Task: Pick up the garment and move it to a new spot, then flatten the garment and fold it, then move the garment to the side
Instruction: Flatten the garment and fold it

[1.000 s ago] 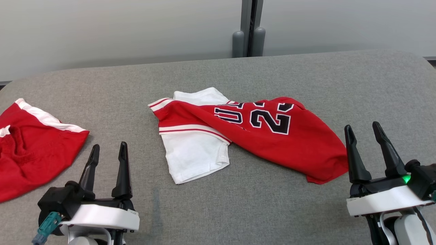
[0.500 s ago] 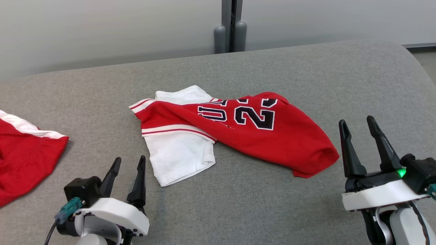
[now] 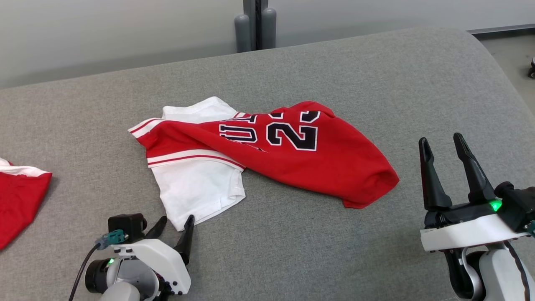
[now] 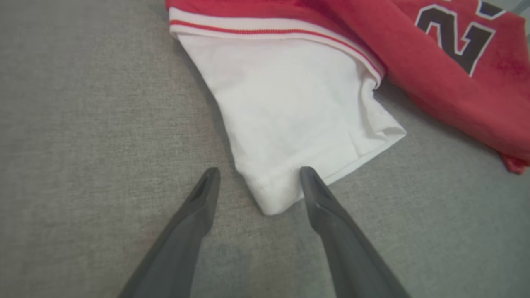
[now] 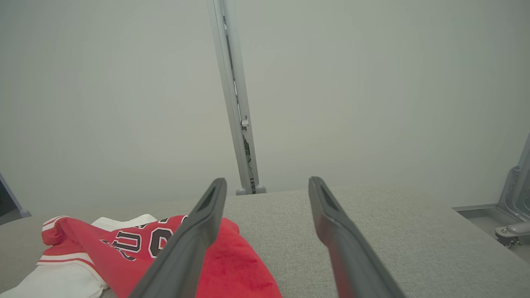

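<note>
worktop (image 3: pixel 376 83): grey, padded | garment (image 3: pixel 326 163): red-and-white jersey crumpled at centre, white sleeve (image 4: pixel 290 103) trailing to 7 o'clock | left gripper (image 3: pixel 177 218): has come forward, jaws wide, sleeve's corner now between them, so pick-up looks imminent | right gripper (image 3: pixel 440 138): open, empty, at 4 o'clock

Our left gripper (image 3: pixel 177 218) sits low, its two fingers wide apart, pointing forward and, it seems, tipped down. Our right gripper (image 3: pixel 440 138) stands higher, fingers pointing level ahead and wide apart too.
</note>
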